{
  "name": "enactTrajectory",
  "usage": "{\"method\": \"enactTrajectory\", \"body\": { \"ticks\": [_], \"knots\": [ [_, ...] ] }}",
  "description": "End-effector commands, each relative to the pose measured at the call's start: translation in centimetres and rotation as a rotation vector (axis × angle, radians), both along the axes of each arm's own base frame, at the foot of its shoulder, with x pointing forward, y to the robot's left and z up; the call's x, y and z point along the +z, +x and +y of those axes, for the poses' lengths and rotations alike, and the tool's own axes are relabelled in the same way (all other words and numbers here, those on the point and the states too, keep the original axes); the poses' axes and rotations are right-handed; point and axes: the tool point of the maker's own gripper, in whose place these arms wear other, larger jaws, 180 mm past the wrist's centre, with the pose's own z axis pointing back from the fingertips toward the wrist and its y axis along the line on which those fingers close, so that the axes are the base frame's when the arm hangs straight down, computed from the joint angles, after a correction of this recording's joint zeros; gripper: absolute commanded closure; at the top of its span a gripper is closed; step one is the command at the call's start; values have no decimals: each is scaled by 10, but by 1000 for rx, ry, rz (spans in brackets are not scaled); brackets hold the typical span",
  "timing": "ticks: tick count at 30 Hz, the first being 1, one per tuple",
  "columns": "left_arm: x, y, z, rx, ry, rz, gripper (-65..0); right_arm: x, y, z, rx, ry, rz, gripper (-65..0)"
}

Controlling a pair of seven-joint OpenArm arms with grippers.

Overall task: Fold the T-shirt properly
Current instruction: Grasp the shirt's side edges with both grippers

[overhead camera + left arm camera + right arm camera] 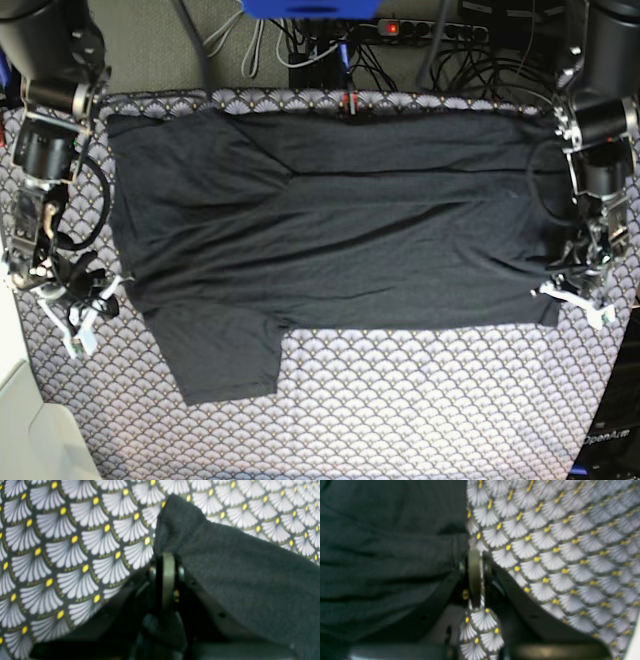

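The dark charcoal T-shirt point(340, 230) lies spread flat across the patterned table, with one sleeve point(225, 355) pointing toward the front. At the shirt's right edge, my left gripper point(575, 298) is shut on the T-shirt. The left wrist view shows the T-shirt point(250, 580) bunched up and pinched in the left gripper point(166, 555). My right gripper point(85, 315) sits at the shirt's left edge. In the right wrist view the right gripper point(478, 552) is shut and empty above the scallop-patterned cloth point(482, 622), and the T-shirt point(382, 555) lies just beside its fingers.
The purple-white scallop-patterned cloth point(420, 400) covers the whole table. Cables and a power strip point(400, 28) run behind the far edge. A white surface point(30, 430) borders the table at the front left.
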Motion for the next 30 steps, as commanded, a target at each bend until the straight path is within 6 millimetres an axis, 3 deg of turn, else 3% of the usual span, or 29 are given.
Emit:
{"method": "enactTrajectory", "body": {
  "ticks": [1,7,15,17,24,27,30],
  "knots": [
    [31,12,18,27,23,-70,-4,24,9,-7,-1,-20,-67,-12],
    [42,1,24,25,44,-73,-4,30,1,1,20,-49,-87,-11],
    [34,2,10,14,22,-68,-4,7,9,5,0,9,4,-21],
    [34,2,10,14,23,-69,-4,3,11,5,-7,26,32,-63],
    [34,1,11,14,24,-67,-4,9,25,11,-12,66,20,-302],
    [34,1,12,15,26,-67,-4,11,28,12,-11,70,12,-344],
    [34,1,12,15,26,-67,-4,13,31,14,-10,86,-24,-346]
  ]
}}
